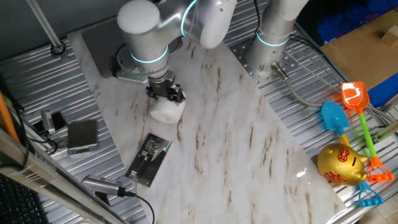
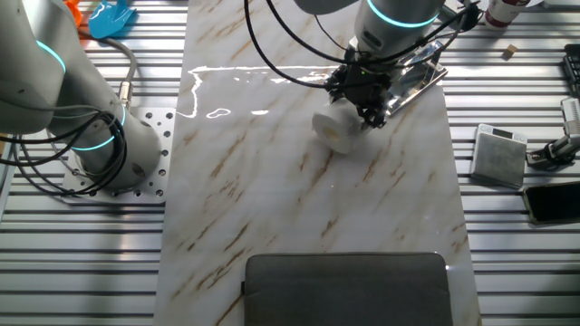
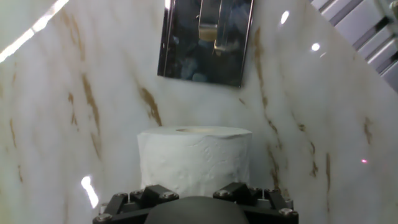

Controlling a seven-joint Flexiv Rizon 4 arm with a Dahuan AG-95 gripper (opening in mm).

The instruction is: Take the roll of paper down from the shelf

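The roll of paper (image 1: 166, 111) is a plump white roll held in my gripper above the marble table top, off the shelf. It also shows in the other fixed view (image 2: 336, 132) and fills the lower middle of the hand view (image 3: 194, 160), hole upward. My gripper (image 1: 166, 94) is right above it and touches its upper side. Only the black finger blocks (image 3: 144, 198) show, against the roll's lower edge. They clamp it. The shelf (image 1: 149, 160), a flat dark-grey bracket with shiny parts, lies flat on the table a little beyond the roll (image 3: 205, 40).
A square dark-grey box (image 1: 83, 135) and a phone (image 1: 52, 120) lie on the ribbed metal beside the marble. A large grey mat (image 2: 346, 288) lies at one end of the table. Toys (image 1: 343, 163) lie at the far right. A second arm's base (image 2: 100, 154) stands at the side.
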